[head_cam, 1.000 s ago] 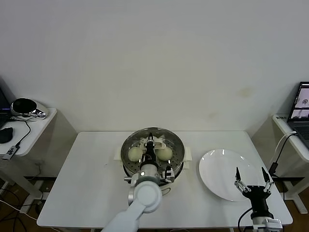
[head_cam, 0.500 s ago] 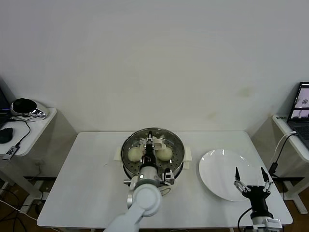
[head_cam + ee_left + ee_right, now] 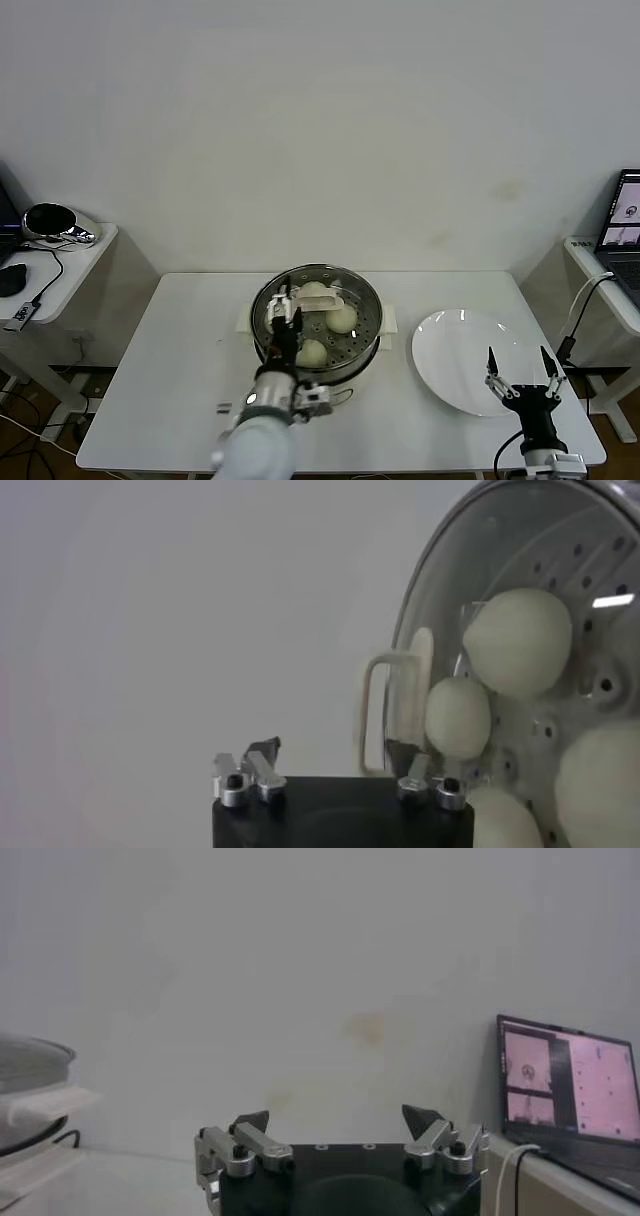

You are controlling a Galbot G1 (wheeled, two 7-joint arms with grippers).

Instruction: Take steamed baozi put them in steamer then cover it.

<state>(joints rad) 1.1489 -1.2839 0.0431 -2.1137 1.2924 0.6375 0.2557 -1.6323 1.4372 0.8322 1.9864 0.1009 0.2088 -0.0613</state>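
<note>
The steamer (image 3: 389,320) stands mid-table with the glass cover (image 3: 357,300) resting on it, cream handle (image 3: 326,298) at its centre. Three baozi (image 3: 341,318) show through the glass in the head view. In the left wrist view the baozi (image 3: 518,640) lie on the perforated tray behind the cover handle (image 3: 395,708). My left gripper (image 3: 287,315) is open and empty over the pot's left half, just beside the handle; in its own view (image 3: 335,752) one fingertip is next to the handle. My right gripper (image 3: 520,366) is open and empty, parked over the plate's front edge.
An empty white plate (image 3: 455,355) lies right of the steamer. A side table (image 3: 60,265) with a mouse stands at the left. A laptop (image 3: 626,212) on another side table and a cable (image 3: 583,300) are at the right; the laptop also shows in the right wrist view (image 3: 568,1083).
My left gripper has let go of the cover handle and drawn back and to the left. The cover stays on the steamer. The right arm has not moved.
</note>
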